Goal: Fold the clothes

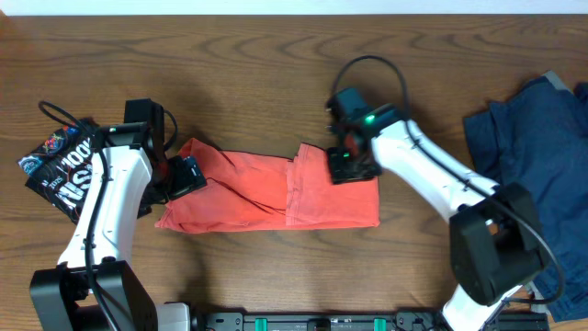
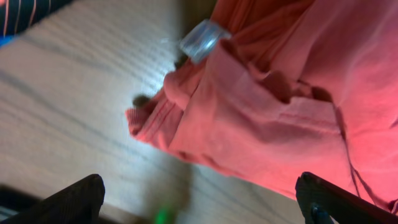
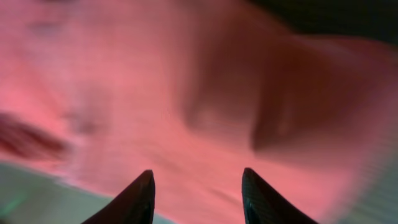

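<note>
**Dark wood under soft light**

A wooden table (image 1: 276,83) fills the overhead view, its brown grain running in long waves. A pale strip (image 1: 294,5) runs along the far edge; a black rail (image 1: 303,322) lies along the near one. Soft, even light leaves a faint sheen on the wood

left arm (image 1: 103,210): white links, black joints | right arm (image 1: 432,170): same, green light (image 1: 370,118) | cables (image 1: 372,62): black | right end effector fingers (image 3: 134,198): black, pointed

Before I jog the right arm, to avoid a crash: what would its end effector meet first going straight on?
Most likely the red garment, which fills the view just beyond the open right end effector; blur hides how near it is.
</note>
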{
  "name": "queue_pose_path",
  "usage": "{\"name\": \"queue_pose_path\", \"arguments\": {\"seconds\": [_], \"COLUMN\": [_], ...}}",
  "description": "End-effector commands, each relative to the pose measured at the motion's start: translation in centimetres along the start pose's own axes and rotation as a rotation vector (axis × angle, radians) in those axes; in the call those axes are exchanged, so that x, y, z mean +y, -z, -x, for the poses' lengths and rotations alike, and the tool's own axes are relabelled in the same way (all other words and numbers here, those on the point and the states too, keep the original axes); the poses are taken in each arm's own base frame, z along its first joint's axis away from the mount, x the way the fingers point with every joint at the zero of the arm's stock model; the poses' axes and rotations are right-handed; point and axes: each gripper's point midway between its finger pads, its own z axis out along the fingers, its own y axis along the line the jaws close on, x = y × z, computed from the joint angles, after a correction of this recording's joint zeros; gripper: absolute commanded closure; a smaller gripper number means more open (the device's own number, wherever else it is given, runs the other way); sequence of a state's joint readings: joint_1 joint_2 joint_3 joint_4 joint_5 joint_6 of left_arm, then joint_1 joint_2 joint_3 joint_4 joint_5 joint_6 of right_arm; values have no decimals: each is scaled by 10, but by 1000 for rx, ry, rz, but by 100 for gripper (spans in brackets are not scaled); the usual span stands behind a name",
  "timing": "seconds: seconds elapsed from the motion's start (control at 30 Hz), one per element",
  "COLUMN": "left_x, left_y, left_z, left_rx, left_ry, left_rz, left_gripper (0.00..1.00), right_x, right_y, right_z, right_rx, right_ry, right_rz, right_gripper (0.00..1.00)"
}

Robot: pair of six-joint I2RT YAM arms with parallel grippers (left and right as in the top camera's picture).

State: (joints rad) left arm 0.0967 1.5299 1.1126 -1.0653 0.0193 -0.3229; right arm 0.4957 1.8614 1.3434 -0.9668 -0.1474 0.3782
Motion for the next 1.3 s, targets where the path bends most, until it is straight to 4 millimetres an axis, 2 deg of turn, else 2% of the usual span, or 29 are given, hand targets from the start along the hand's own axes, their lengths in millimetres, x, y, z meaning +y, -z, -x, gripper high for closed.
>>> {"name": "queue_pose_path", "arguments": {"seconds": [0.0,0.07,0.2,0.43,0.57,0.7,0.8,0.9,1.0,1.1,1.27], "left_x": [0,-3,-8,-17,-24,-33,-33,-33,-33,-34,-23], "left_y": [-3,-10,-28,-71,-91,-100,-99,-99,-99,-96,-79], "left_z": [10,16,27,44,38,23,19,18,20,26,41], "left_rx": [-26,-34,-26,0,66,145,164,165,157,143,111], "left_ry": [-61,-119,-188,-221,-221,-217,-216,-216,-217,-218,-217], "left_rz": [4,2,5,12,-18,-78,-82,-82,-83,-78,-4], "left_gripper": [2,2,2,2,2,3,20,52,76,94,94], "right_x": [-45,-62,-81,-86,-86,-86,-90,-93,-97,-103,-113], "right_y": [19,23,26,27,27,27,27,28,29,30,32], "right_z": [12,8,3,3,2,3,3,3,2,0,0], "right_rx": [-53,-29,2,9,9,8,4,3,11,19,20], "right_ry": [-72,-118,-175,-175,-175,-174,-176,-181,-193,-211,-234], "right_rz": [-122,-132,-145,-147,-147,-147,-165,-172,-176,-178,-195], "right_gripper": [56,56,55,54,53,53,53,53,53,53,53]}}
